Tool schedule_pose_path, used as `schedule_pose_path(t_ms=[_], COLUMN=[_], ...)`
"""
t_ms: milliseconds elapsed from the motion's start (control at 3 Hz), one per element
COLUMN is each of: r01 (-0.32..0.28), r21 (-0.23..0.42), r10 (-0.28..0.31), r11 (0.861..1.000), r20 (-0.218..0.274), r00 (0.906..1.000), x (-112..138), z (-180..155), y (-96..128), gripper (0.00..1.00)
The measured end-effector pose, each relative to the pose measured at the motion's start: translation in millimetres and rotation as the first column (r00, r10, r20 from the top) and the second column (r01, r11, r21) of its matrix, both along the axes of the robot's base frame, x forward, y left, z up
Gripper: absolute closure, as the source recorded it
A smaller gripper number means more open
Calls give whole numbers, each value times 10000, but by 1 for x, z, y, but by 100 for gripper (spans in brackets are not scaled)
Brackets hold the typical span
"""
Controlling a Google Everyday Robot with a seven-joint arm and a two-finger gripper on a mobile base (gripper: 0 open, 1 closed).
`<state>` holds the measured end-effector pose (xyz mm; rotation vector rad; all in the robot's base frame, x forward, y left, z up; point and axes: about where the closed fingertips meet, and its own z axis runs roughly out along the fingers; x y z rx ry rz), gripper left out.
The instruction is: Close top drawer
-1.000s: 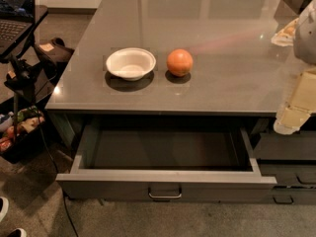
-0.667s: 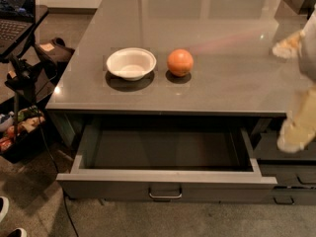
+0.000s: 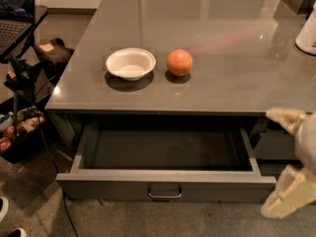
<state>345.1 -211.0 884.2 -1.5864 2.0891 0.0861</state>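
The top drawer (image 3: 165,184) is pulled well out from under the grey counter (image 3: 207,83). Its flat front faces me with a small metal loop handle (image 3: 164,192) at the centre. Its dark inside (image 3: 165,149) holds nothing. My gripper (image 3: 267,163) is at the lower right, just beyond the drawer's front right corner and below counter level. Its cream fingers (image 3: 289,118) are spread apart, one above the other, holding nothing. It does not touch the drawer.
A white bowl (image 3: 130,63) and an orange (image 3: 179,62) sit on the counter above the drawer. A white object (image 3: 308,33) stands at the far right edge. A laptop (image 3: 15,14) and clutter (image 3: 19,127) stand to the left; a shoe (image 3: 3,209) shows at the bottom left.
My gripper has dropped from beside the counter's right edge to a spot low by the drawer's front right corner. The drawer, bowl and orange have not moved.
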Motion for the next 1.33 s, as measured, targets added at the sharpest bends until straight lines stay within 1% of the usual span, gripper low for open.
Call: schedule_pose_path(t_ms=[333, 1333], r01=[15, 18], r21=[678, 688], r10=[6, 5], r11=[9977, 9976], r20=[-310, -340], r00=[9995, 9994], x=[-15, -15], z=[-25, -25], y=[11, 12], gripper=[19, 88])
